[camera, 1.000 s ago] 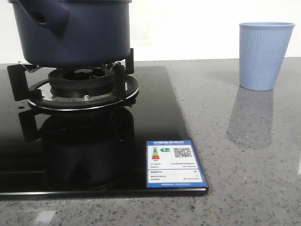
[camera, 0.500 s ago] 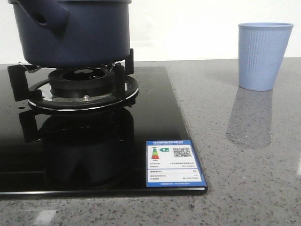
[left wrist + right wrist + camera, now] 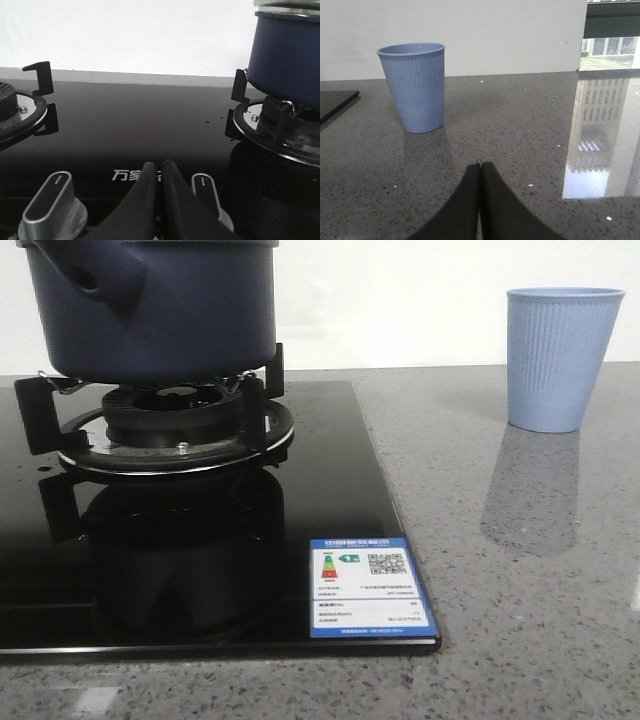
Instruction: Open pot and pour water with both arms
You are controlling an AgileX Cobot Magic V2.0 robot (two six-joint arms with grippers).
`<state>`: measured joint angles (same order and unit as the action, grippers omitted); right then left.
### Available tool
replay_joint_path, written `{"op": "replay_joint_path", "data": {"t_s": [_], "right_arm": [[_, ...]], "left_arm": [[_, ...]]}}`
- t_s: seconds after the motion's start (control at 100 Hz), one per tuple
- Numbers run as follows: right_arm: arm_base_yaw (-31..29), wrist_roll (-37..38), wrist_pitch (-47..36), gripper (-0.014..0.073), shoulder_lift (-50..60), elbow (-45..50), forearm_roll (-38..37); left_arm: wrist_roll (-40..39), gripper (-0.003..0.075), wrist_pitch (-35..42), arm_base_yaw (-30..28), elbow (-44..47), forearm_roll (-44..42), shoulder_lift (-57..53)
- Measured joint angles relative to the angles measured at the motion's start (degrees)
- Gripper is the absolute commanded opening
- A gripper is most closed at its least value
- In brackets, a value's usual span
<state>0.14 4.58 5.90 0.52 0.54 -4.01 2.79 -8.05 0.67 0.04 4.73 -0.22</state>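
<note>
Pot on the burner, both claws pressed together and holding nothing.

The pot (image 3: 150,305) sits on the burner grate (image 3: 170,420) of the black glass cooktop (image 3: 330,530), toward the counter's (image 3: 520,620) back left. The light blue cup (image 3: 562,358) stands upright near its back right. The left gripper (image 3: 159,167) hangs over the cooktop's knobs (image 3: 52,202), fingertips together; the right gripper (image 3: 479,167), likewise together, is over bare counter near the cup.

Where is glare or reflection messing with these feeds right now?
Front view: the glossy black cooktop mirrors the burner and the pot, and the cup casts a soft reflection on the counter. Right wrist view: a bright window reflection washes out the counter beyond the shut right gripper. Left wrist view: even light, the left gripper slightly soft.
</note>
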Motion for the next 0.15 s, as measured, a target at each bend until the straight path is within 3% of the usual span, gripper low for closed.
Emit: {"op": "replay_joint_path", "data": {"t_s": [0.15], "right_arm": [[0.0, 0.0, 0.0, -0.0066, 0.0, 0.0, 0.0]], "left_arm": [[0.0, -0.0019, 0.0, 0.0, 0.0, 0.0, 0.0]]}}
